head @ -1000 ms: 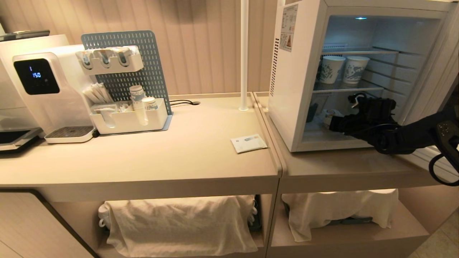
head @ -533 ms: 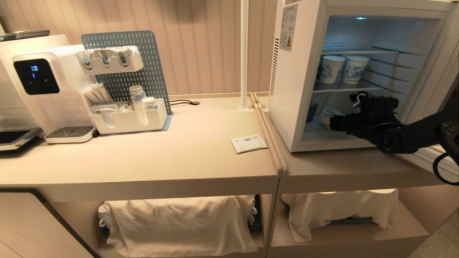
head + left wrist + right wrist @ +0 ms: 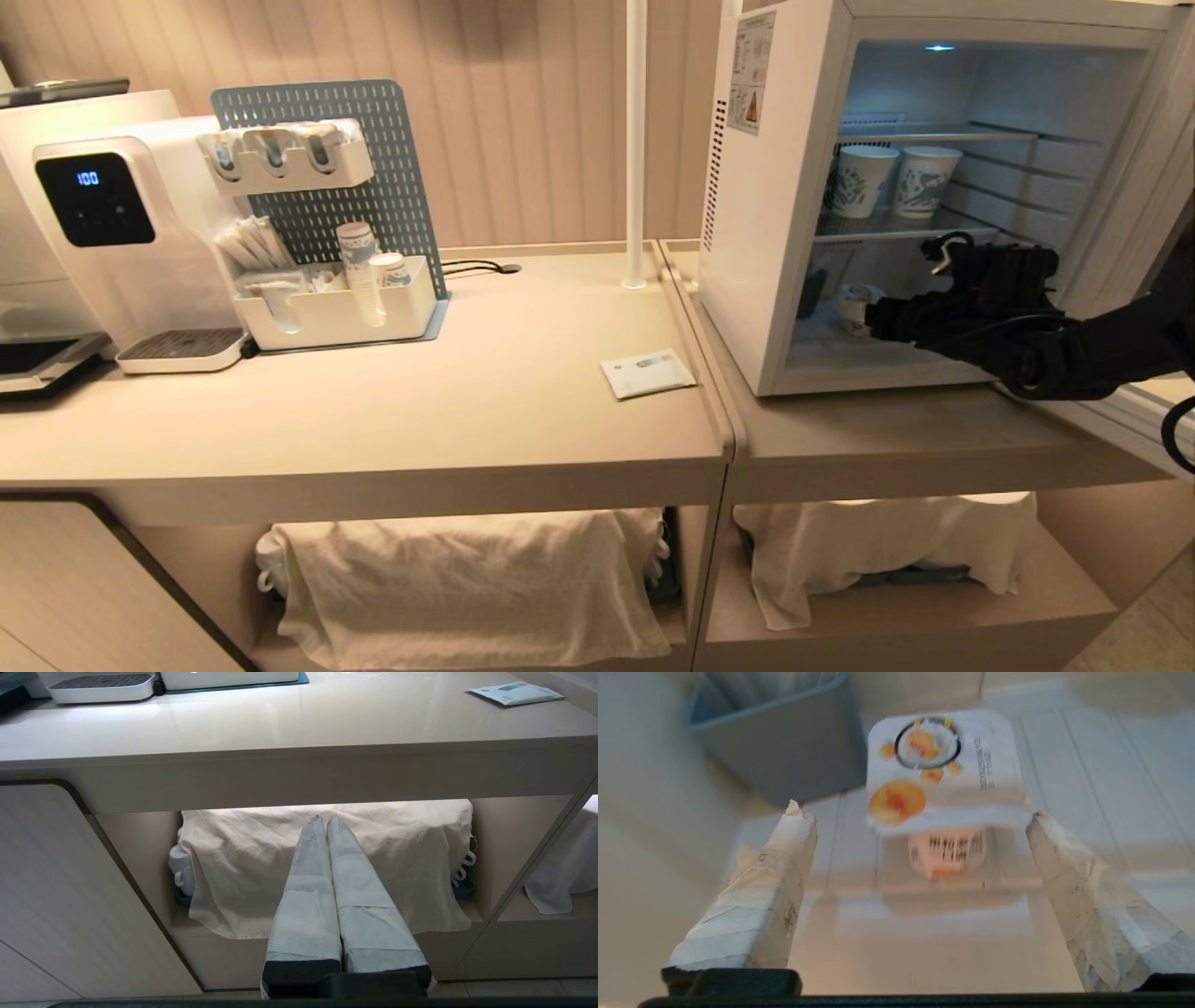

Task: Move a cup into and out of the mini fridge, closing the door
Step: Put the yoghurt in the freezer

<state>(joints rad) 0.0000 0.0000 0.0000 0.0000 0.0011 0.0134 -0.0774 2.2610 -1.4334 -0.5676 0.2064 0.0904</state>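
The left gripper is out of the head view; its own camera shows it low before the counter's under-shelf, its two taped fingers pressed together with nothing between them, aimed at a pale cloth that hides all but a few white mugs at its edge. On the counter a flat white packet lies just left of the mini fridge. The fridge stands open; its door is cut off at the right edge, so only a strip of white frame shows. Two patterned paper cups sit on the middle wire shelf. Below them the cup rests on the fridge floor, beside a grey bin; in the head view it is mostly in sight, just left of the black gripper's tip. The right gripper reaches into that lower compartment, its fingers spread wide to either side of the cup and clear of it. The wrist picture is blurred, so the lid's print is unreadable.
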